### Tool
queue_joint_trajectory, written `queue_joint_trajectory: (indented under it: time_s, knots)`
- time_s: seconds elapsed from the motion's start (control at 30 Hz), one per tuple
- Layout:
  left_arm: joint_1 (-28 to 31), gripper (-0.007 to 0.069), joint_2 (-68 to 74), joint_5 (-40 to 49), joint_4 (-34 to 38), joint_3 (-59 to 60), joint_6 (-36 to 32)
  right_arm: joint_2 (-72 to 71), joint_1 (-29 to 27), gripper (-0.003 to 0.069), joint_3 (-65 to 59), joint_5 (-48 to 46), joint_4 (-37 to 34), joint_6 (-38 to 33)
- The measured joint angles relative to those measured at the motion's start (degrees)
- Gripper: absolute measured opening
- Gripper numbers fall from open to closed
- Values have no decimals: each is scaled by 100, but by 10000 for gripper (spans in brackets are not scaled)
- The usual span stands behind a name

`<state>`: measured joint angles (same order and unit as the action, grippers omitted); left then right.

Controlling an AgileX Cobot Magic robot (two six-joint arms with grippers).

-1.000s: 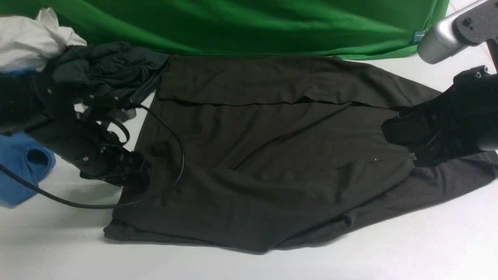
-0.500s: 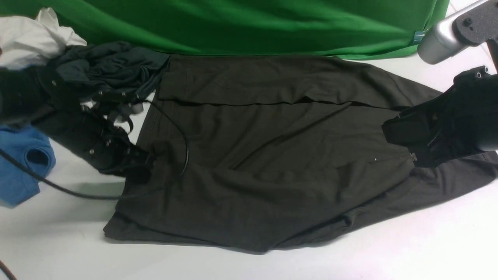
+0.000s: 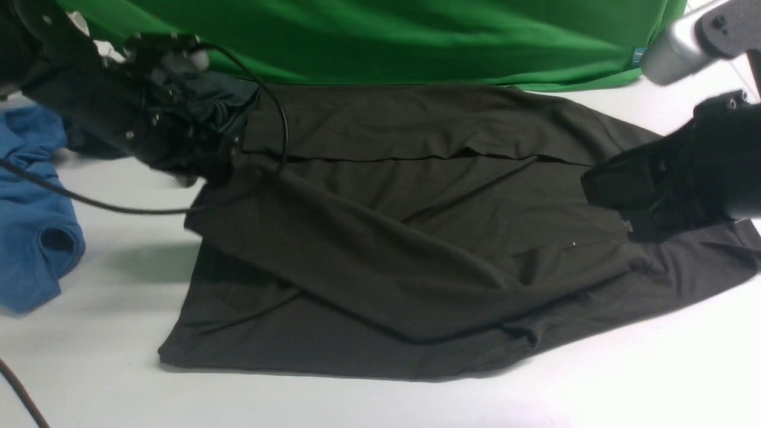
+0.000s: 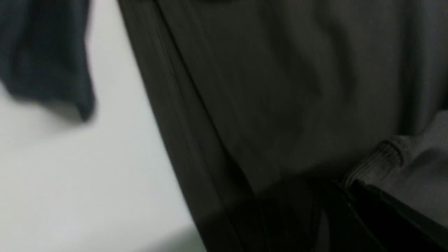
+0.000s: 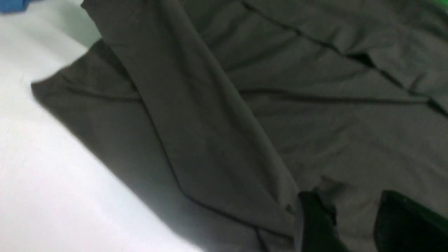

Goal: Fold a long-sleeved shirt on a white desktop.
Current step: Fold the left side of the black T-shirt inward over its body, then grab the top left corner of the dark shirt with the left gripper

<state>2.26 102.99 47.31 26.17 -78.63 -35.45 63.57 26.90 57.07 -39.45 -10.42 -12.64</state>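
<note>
Up at the back left corner of the cloth, my left gripper (image 3: 215, 171) is closed on a pinch of the long-sleeved shirt (image 3: 416, 238), and a long band of cloth rises from the flat part up to it; the cloth is thin, so I think it could slip out if I tug hard; the rest of the shirt lies spread across the middle of the white desktop (image 3: 380, 404), with its far edge by the green backdrop (image 3: 386, 35); my black cable (image 3: 279, 131) loops right over the cloth beside the gripper, and it could catch a fold and drag it; the blackish-teal garment (image 3: 220, 98) sits just beside my arm, so I might hook it and pull it onto the shirt; the blue shirt (image 3: 35, 208) is farther off and looks safe; over on the other side my right gripper (image 5: 357, 224) has its jaws apart above the cloth, and I cannot tell if it touches; if nothing pins that end down, a strong pull could slide the whole shirt and spoil the neat fold at the back.
</note>
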Motion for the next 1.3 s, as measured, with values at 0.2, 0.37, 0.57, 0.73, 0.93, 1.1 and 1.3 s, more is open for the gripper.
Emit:
queue_joint_trajectory:
  time_s: [0.2,0.37,0.57,0.73,0.93,1.1,1.3]
  knots:
    - [0,45,243,-1142,-37,-7,63,11,0,242,0,852,0,0]
    - [0,54,802,-1661,-37,-13,317,147,0,242,0,1174,6,-4]
    - [0,122,1260,-1931,-108,-13,692,412,0,242,0,1367,6,-213]
    - [0,327,1285,-2043,-139,-293,1050,572,0,242,109,1323,1,-265]
    - [0,587,1528,-1363,-66,-1531,1256,632,0,242,429,1003,-110,-276]
    - [0,638,2350,-345,-102,-2615,1939,649,5,242,479,853,-162,-280]
    - [0,631,3136,79,-89,-3242,2238,666,5,242,479,652,-162,-263]
